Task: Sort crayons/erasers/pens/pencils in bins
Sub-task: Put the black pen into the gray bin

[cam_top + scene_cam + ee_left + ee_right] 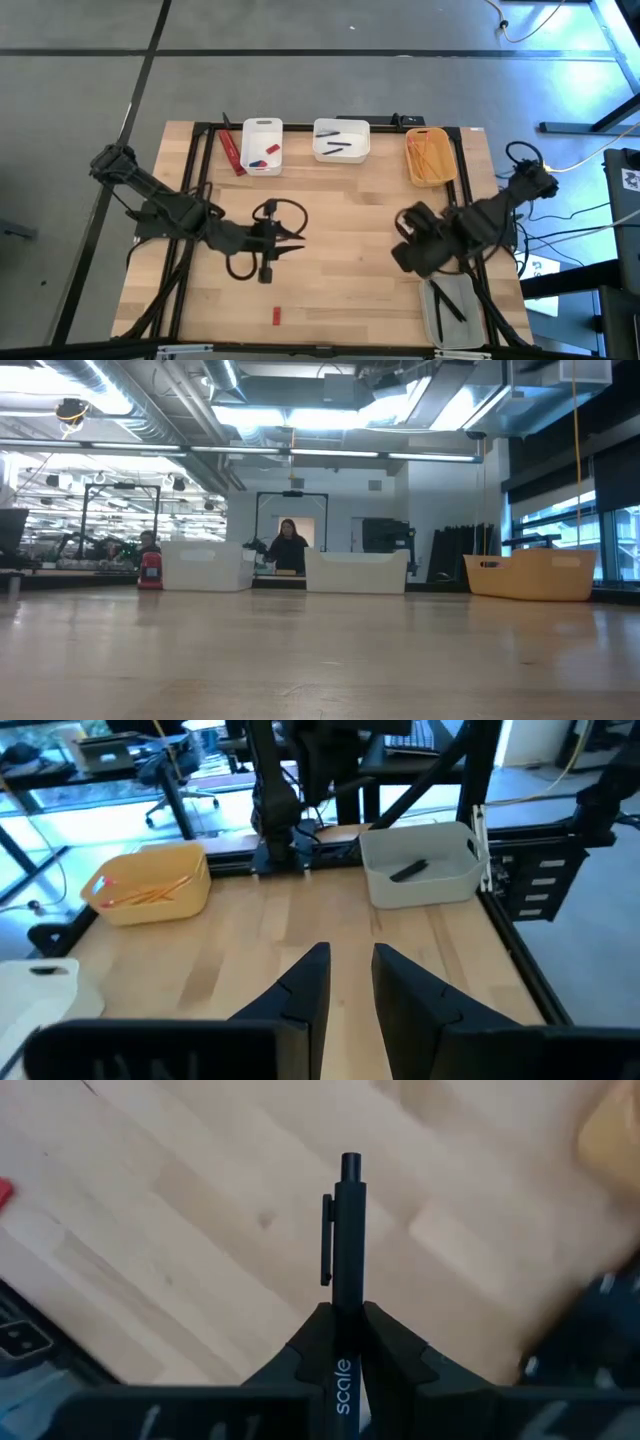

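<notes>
Along the far edge of the pale wooden table (pixel 340 200) stand two white plastic bins (pixel 263 146) and a yellow-orange bin (pixel 431 157). A translucent grey bin (pixel 452 312) sits near the right arm.

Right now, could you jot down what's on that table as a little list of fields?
Right tool: shut on a black pen, above bare wood
Left tool: holds nothing, jaws slightly apart, mid-table
Narrow white bin: red and blue bits
Wider white bin: dark sticks
Yellow-orange bin: pencils
Grey bin: pens
Loose: small red piece near front edge
</notes>
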